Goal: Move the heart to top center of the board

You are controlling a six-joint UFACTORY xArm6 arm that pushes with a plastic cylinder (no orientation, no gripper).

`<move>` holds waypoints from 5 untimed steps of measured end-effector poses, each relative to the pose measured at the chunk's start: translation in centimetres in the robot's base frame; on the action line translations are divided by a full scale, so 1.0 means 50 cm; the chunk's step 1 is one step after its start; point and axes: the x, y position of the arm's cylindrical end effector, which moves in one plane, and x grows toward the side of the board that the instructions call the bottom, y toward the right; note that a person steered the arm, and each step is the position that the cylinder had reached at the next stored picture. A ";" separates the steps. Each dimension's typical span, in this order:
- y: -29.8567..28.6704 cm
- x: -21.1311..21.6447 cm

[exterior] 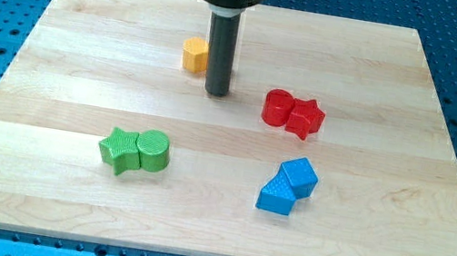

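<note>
My tip [216, 92] rests on the wooden board [75, 49] in the upper middle. A yellow block [194, 54], with an angular outline like a hexagon, sits just left of the rod and close against it. A sliver of yellow [232, 77] shows at the rod's right edge. It may be a second yellow block hidden behind the rod, and its shape cannot be made out. No clear heart shape shows in the view.
A red cylinder [278, 106] touches a red star [306, 117] right of the tip. A green star [119, 150] touches a green cylinder [153, 149] at lower left. Two blue blocks [298, 175] [277, 195] touch at lower right.
</note>
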 end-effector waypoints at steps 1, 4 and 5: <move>-0.009 -0.064; 0.014 -0.161; 0.014 -0.169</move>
